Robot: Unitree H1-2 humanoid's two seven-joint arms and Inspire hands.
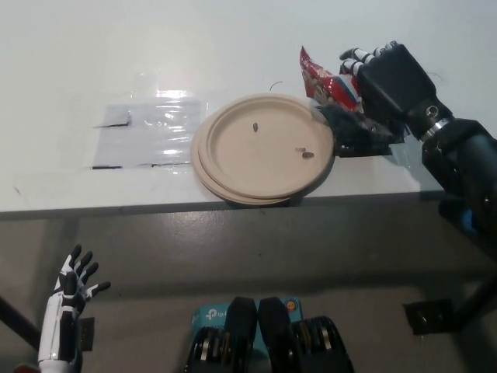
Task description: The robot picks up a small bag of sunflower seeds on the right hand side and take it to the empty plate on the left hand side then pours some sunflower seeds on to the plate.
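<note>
Head view shows my black right hand (373,78) clasping the red bag of sunflower seeds (330,84) just beyond the right rim of the plate (233,167); a few dark seeds (304,152) lie on the plate, toward that same side. My white left hand (71,299) rests well below the plate's left side, under the table (78,47) edge, fingers spread and holding nothing; a clear plastic sheet (147,132) lies left of the plate.

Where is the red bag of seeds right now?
In the head view, the red seed bag sits in the black right hand, at the right edge of the paper plate on the white table.
</note>
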